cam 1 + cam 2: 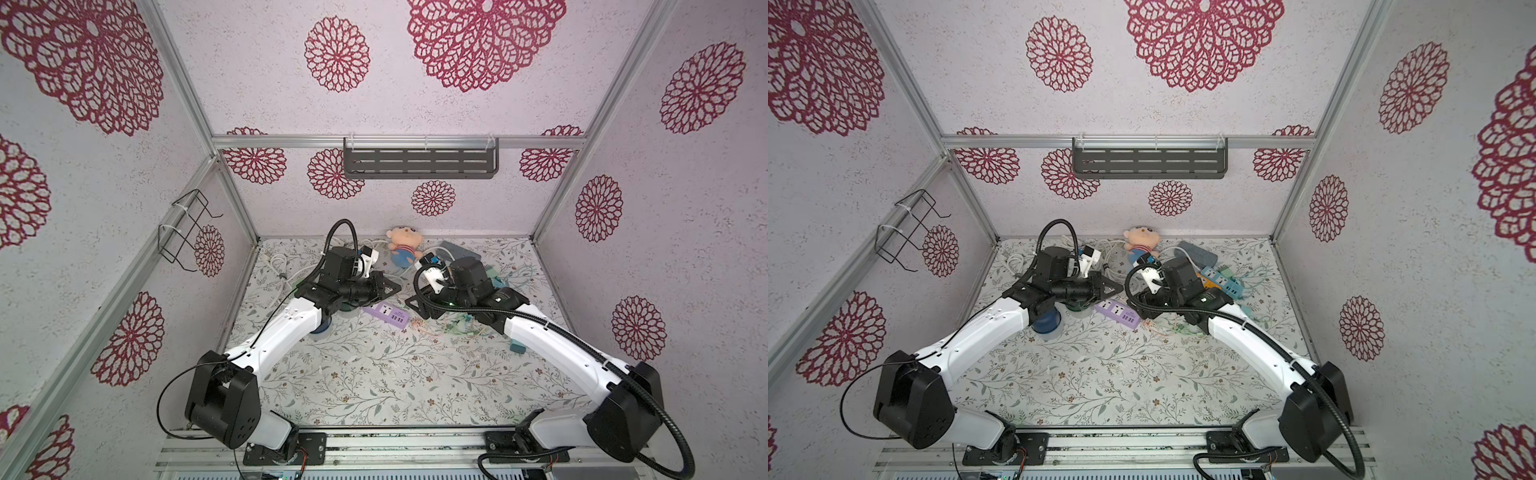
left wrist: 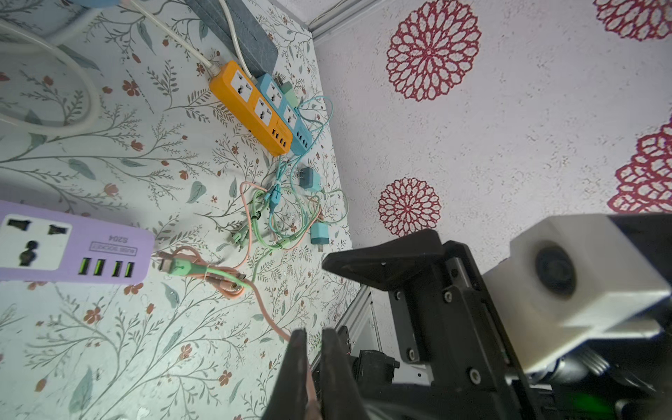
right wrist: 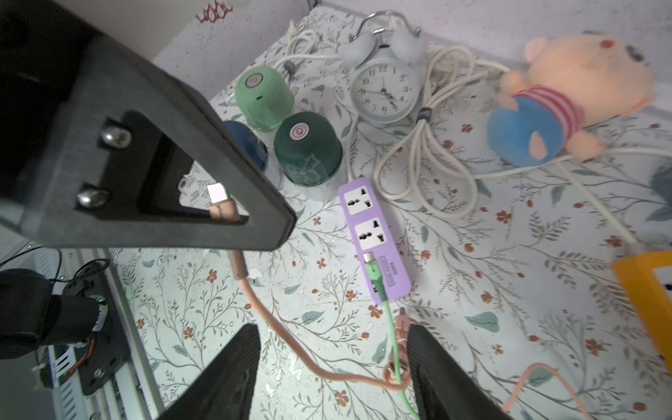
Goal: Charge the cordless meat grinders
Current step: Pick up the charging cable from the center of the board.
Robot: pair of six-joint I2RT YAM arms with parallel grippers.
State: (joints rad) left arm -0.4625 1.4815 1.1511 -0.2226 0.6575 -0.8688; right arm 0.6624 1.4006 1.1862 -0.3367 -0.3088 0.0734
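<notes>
Three cordless meat grinders stand together: light green (image 3: 263, 96), dark green (image 3: 307, 149), and navy blue (image 3: 247, 145), which is half hidden behind my left finger. In a top view the navy one (image 1: 1045, 322) peeks out under my left arm. My left gripper (image 2: 313, 332) is shut on a pink charging cable (image 3: 276, 327) near its USB plug (image 3: 222, 203), above the table beside the grinders. My right gripper (image 3: 332, 334) is open over the pink cable's slack and a green cable (image 3: 394, 342). The green cable's plug lies at the USB end of the purple power strip (image 3: 374, 236).
A white alarm clock (image 3: 383, 91), a plush toy (image 3: 567, 102) and coiled white cords (image 3: 429, 152) lie behind the grinders. Orange (image 2: 251, 109) and blue (image 2: 287, 112) power strips sit by the right wall, next to a tangle of cables and chargers (image 2: 287, 211).
</notes>
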